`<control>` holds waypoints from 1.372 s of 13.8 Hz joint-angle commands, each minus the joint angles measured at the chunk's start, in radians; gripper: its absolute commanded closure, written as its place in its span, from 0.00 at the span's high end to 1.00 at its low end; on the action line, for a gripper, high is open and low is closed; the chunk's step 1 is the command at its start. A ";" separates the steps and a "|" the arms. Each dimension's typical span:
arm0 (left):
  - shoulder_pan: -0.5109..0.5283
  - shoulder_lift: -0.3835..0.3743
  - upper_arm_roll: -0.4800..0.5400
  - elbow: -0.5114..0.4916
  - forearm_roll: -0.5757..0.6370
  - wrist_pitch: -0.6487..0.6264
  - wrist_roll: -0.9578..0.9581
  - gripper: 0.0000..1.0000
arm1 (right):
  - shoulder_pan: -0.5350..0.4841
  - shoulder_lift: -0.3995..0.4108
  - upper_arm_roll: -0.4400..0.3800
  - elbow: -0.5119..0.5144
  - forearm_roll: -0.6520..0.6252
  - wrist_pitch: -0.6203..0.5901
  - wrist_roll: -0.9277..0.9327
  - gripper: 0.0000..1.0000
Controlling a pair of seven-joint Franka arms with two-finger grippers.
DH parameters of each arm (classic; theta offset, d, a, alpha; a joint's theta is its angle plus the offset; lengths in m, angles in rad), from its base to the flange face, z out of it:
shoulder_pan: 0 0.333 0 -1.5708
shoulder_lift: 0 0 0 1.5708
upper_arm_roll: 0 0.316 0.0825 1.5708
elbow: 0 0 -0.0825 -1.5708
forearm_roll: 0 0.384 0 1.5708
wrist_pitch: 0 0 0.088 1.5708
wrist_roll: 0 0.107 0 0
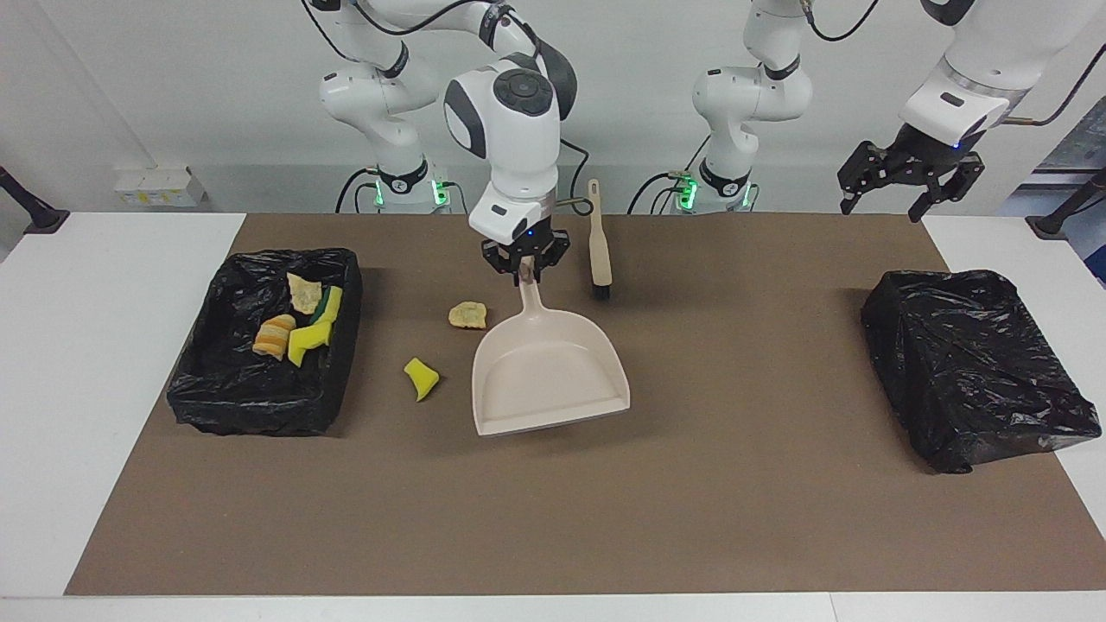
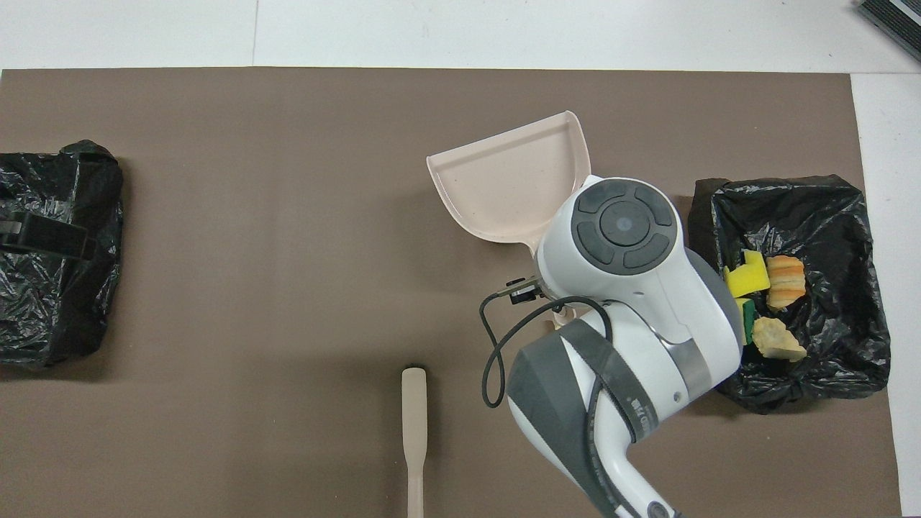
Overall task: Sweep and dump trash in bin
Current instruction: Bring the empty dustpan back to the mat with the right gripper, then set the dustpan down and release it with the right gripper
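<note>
Right claw grips dustpan handle; left claw gapes

Brush handle cut by overhead edge; bristles hidden.

Around my right hand, the brush lies close beside it toward my left arm's end. A tan scrap and yellow scrap block the way to the bin. The mat between dustpan and covered bin is open.
</note>
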 commanded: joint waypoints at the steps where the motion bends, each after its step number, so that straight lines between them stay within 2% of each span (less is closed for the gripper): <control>1: 0.010 -0.019 0.000 -0.031 0.006 0.020 0.027 1.00 | 0.027 0.144 -0.003 0.137 -0.009 0.004 0.094 0.00; 6: 0.000 -0.019 -0.002 -0.049 0.006 0.024 0.027 1.00 | 0.113 0.336 -0.009 0.284 -0.043 0.050 0.225 0.00; 10: 0.000 -0.019 -0.002 -0.054 0.006 0.036 0.028 1.00 | 0.156 0.414 -0.006 0.321 -0.041 0.104 0.277 0.00; 13: -0.003 -0.017 -0.002 -0.058 0.006 0.056 0.028 1.00 | 0.156 0.422 -0.003 0.329 -0.032 0.104 0.306 0.00; 15: -0.004 -0.016 -0.003 -0.063 0.006 0.059 0.030 1.00 | 0.148 0.406 -0.007 0.326 -0.043 0.094 0.297 1.00; 19: -0.006 -0.013 -0.008 -0.063 0.005 0.073 0.051 1.00 | 0.139 0.353 -0.004 0.318 -0.024 0.081 0.295 1.00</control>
